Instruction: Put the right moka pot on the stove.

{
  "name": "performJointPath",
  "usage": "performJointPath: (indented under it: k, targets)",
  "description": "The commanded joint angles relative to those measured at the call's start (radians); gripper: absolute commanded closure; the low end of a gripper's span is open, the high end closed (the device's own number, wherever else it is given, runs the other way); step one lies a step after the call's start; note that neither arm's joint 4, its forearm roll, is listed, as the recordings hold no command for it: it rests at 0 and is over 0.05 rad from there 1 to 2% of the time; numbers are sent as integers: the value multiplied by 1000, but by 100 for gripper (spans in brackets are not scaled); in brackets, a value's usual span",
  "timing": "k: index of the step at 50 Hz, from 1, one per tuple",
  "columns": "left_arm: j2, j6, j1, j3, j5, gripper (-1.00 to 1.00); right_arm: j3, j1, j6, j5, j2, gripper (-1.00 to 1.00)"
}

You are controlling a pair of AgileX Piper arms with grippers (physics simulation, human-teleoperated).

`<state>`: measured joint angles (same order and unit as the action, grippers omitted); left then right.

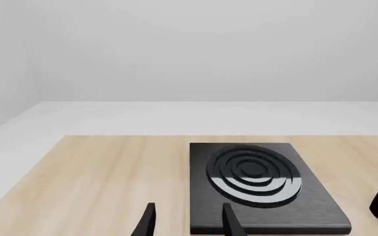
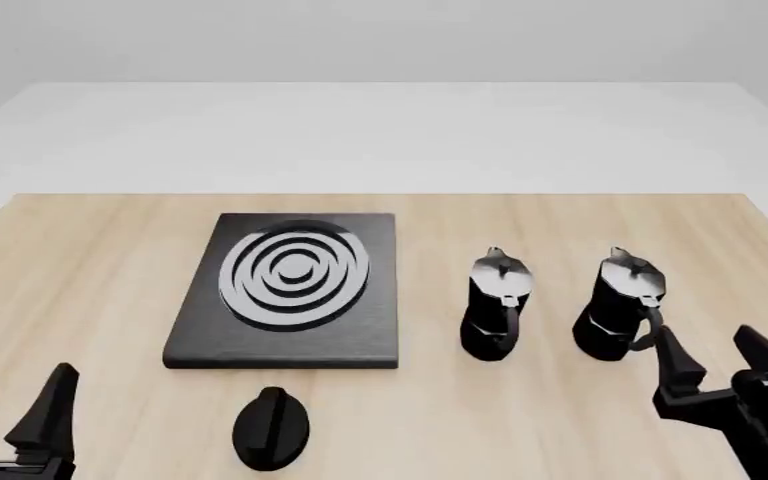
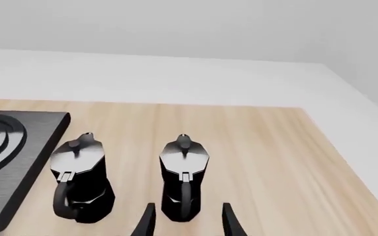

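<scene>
In the left wrist view, the stove is seen lying flat on the wooden bench, its silver-grey burner rings facing up. The left gripper is held wide apart and empty off to the left of the stove. Part of a black pot is cut off at the frame's edge.

In the front view, the stove is placed left of centre, with a round black knob near its front edge. The other moka pot and the right moka pot stand upright side by side, well apart from the stove. The right gripper is spread wide, empty, just beside the right moka pot's handle.

In the right wrist view, the right moka pot is seen upright between the parted fingers, handle towards the camera; contact cannot be told.
</scene>
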<state>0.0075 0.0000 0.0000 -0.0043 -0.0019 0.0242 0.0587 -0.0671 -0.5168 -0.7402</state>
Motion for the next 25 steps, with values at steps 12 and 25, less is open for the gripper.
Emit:
performJointPath:
  k: [12, 25]
  targets:
    - [0, 0, 0, 0, 0, -100, 14, 2, -9, -196, -278, -100]
    - [0, 0, 0, 0, 0, -100, 47, -27, 0, -326, -483, -100]
